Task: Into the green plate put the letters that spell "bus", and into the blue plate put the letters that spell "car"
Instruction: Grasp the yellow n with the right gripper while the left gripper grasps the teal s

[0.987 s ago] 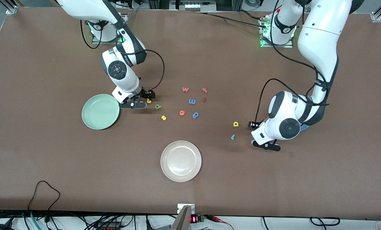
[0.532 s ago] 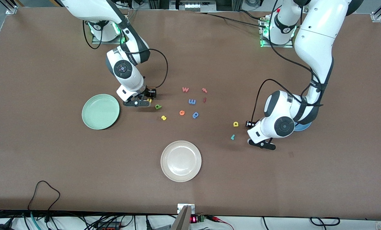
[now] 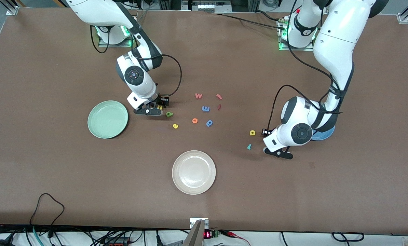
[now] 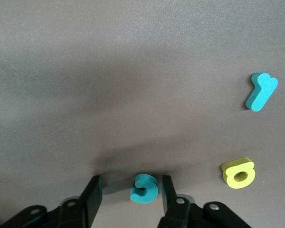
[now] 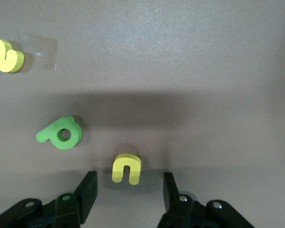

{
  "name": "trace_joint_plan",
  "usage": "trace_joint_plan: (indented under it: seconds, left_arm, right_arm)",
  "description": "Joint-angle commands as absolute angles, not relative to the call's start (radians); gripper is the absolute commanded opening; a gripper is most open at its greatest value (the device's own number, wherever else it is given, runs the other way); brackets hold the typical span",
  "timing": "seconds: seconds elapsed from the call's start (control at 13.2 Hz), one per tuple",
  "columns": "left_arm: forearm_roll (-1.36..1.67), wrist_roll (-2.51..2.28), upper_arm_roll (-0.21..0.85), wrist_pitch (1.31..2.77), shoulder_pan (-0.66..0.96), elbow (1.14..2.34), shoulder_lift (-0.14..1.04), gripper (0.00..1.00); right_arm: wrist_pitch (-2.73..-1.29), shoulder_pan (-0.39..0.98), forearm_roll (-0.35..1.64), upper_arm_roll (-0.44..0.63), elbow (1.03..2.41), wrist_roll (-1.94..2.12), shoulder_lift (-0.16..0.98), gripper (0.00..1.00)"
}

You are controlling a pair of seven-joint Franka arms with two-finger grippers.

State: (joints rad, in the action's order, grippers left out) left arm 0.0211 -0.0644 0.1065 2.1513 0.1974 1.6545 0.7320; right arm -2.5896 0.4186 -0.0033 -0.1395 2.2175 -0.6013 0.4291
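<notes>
The yellow u [image 5: 127, 168] lies on the table between the fingers of my right gripper [image 5: 129, 176], which is open with gaps on both sides. The green b [image 5: 60, 133] and yellow s [image 5: 6, 55] lie close by. My right gripper [image 3: 158, 107] sits low beside the green plate [image 3: 107, 119]. The teal c [image 4: 144, 186] lies between the open fingers of my left gripper [image 4: 130, 179], close to one finger. The yellow a [image 4: 238, 173] and teal r [image 4: 261, 91] lie nearby. My left gripper [image 3: 271, 143] is low beside the blue plate [image 3: 325, 135], which the arm partly hides.
A cream-white plate [image 3: 193, 172] sits nearer the front camera at mid-table. Loose letters lie between the arms: red w [image 3: 198, 95], blue m [image 3: 205, 108], orange e [image 3: 194, 120], blue p [image 3: 209, 123] and two small red ones [image 3: 219, 96]. A black cable [image 3: 46, 205] loops near the front edge.
My right gripper slid from the green plate's rim to straddle the yellow u. My left gripper moved off the blue plate toward the a and r, uncovering more of the plate.
</notes>
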Motion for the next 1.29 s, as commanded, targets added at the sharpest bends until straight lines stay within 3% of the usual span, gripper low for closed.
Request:
trace_joint_plan:
  seconds: [0.0, 0.3, 0.46, 0.84, 0.99, 1.22]
  left_arm:
    - [0.029, -0.058, 0.107, 2.161, 0.212, 1.677, 0.726, 0.51]
    - [0.029, -0.058, 0.107, 2.163, 0.219, 1.689, 0.726, 0.43]
    - [0.029, -0.058, 0.107, 2.163, 0.219, 1.69, 0.727, 0.35]
    - [0.029, -0.046, 0.107, 2.161, 0.219, 1.69, 0.735, 0.12]
    - [0.029, -0.04, 0.107, 2.139, 0.2, 1.689, 0.707, 0.08]
    - [0.029, -0.038, 0.107, 2.008, 0.1, 1.687, 0.592, 0.08]
  right_arm:
    - [-2.603, 0.422, -0.005, -0.137, 2.201, -0.62, 0.448, 0.6]
    - [-2.618, 0.42, -0.005, -0.135, 2.201, -0.623, 0.459, 0.59]
    - [-2.622, 0.419, -0.005, -0.135, 2.201, -0.623, 0.46, 0.56]
    - [-2.622, 0.417, -0.005, -0.133, 2.201, -0.643, 0.46, 0.15]
    - [-2.622, 0.416, -0.005, -0.133, 2.201, -0.643, 0.46, 0.05]
    - [-2.608, 0.373, -0.014, -0.132, 2.197, -0.603, 0.413, 0.03]
